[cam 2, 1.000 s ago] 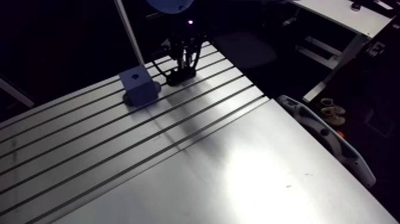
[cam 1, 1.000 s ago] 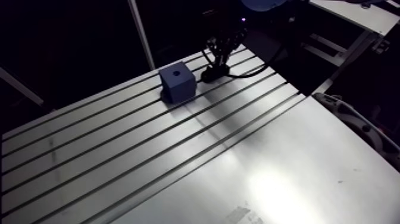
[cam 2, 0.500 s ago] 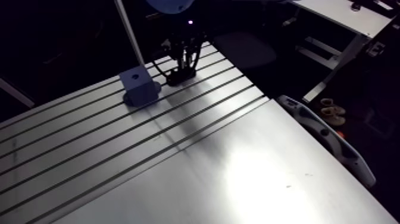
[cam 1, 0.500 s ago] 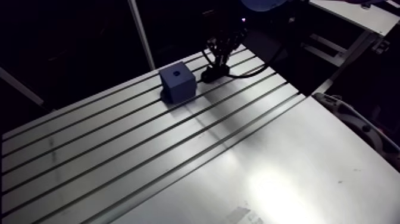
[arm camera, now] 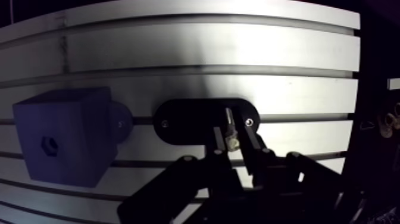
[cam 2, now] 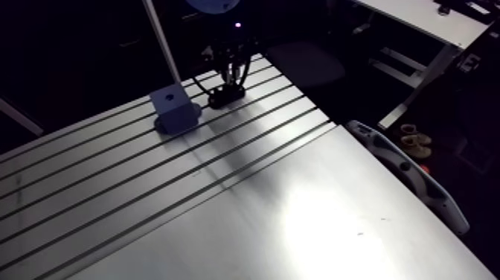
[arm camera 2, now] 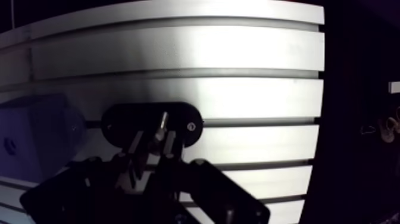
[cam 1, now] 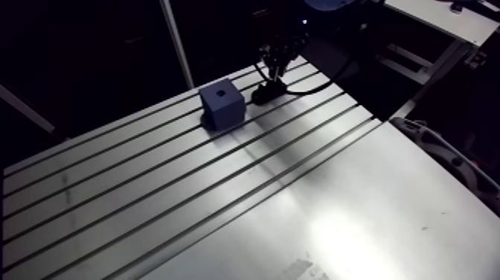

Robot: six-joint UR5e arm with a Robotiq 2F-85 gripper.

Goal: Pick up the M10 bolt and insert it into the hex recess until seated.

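Jaws clamping M10 bolt (arm camera: 231,137), shank pointing down over black holder plate (arm camera: 184,122) on worktop (arm camera: 238,47). Blue block (arm camera: 65,140) with hex recess (arm camera: 49,143) sitting just beside plate. Risk: bolt looking tilted in narrow grip, possibly slipping or cocking during carry, jamming at recess mouth rather than seating

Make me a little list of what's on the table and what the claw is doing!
table: slotted aluminium table
block: blue block, standing on the table beside the black plate
hex hole: hex hole in the block's top, no bolt in it
plate: oval black plate, flat on the table, under the claw
bolt: small bolt, pinched between the claw's fingers, over the plate
claw: claw, shut on the bolt, off to the side of the block
job: bolt not yet in the hole
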